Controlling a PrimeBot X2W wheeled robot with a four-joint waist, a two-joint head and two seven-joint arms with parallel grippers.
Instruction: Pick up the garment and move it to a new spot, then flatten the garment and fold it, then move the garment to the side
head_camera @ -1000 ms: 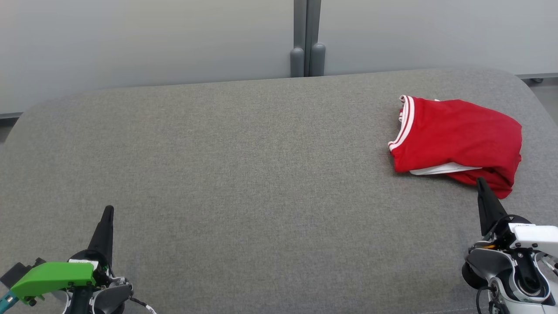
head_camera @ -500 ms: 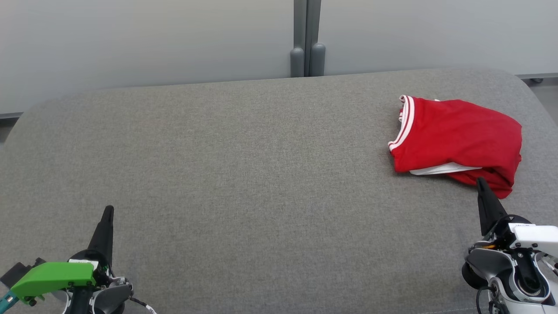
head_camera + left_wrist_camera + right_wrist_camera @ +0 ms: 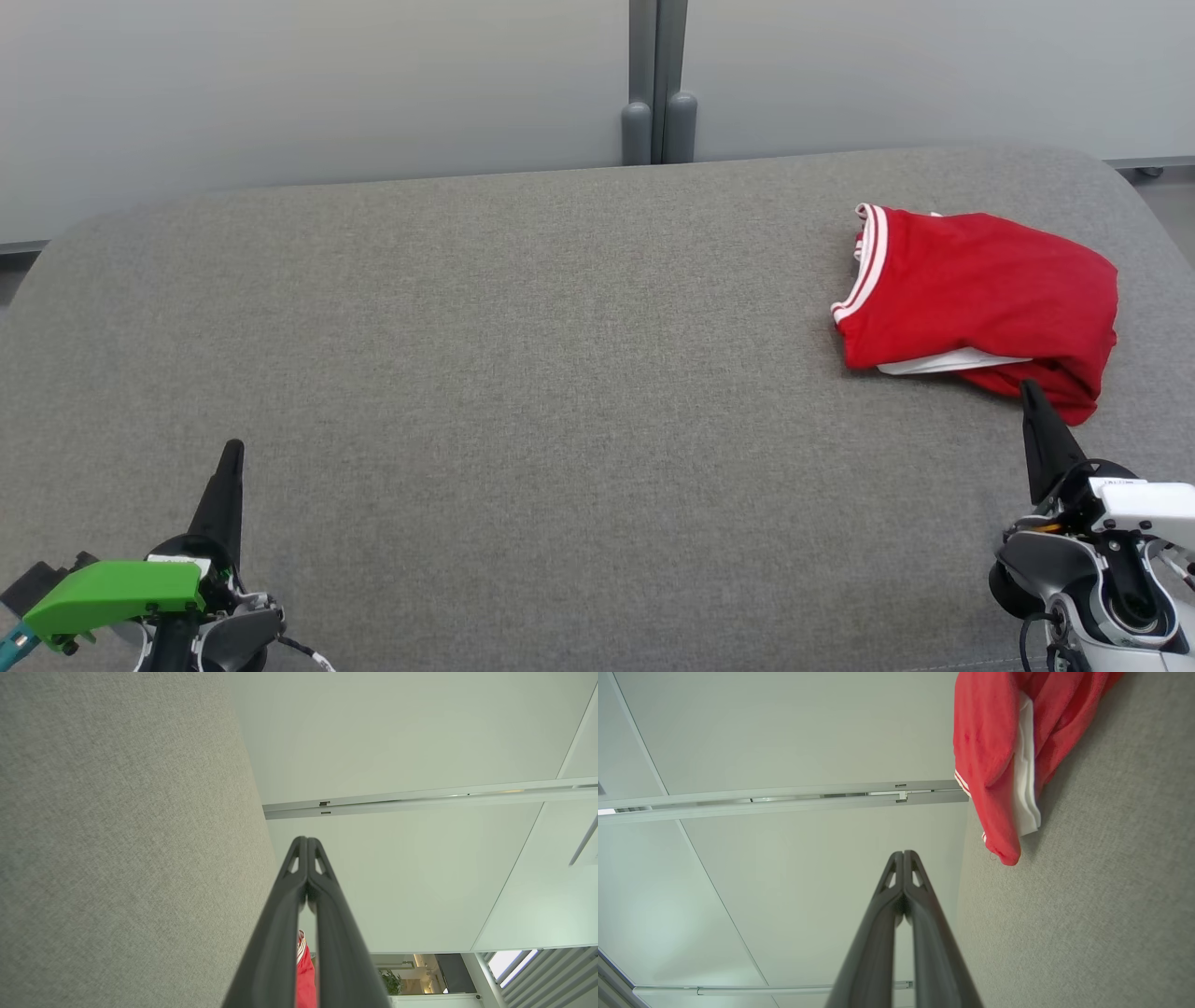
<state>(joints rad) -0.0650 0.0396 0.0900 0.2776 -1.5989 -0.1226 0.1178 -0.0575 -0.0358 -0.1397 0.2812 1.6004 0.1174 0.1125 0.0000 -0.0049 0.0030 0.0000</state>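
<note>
We hold both grippers closed and empty while the red garment (image 3: 980,308) lies at the far right of the grey cushion (image 3: 560,373).

Our left gripper (image 3: 233,448) sits at the near left, fingers pressed together, well apart from the garment. Our right gripper (image 3: 1027,385) sits at the near right, fingers shut tip to tip, pointing at the garment's near edge; we cannot tell whether it touches. The garment is bundled, its white-striped trim facing left and a white layer showing along the near edge.
</note>
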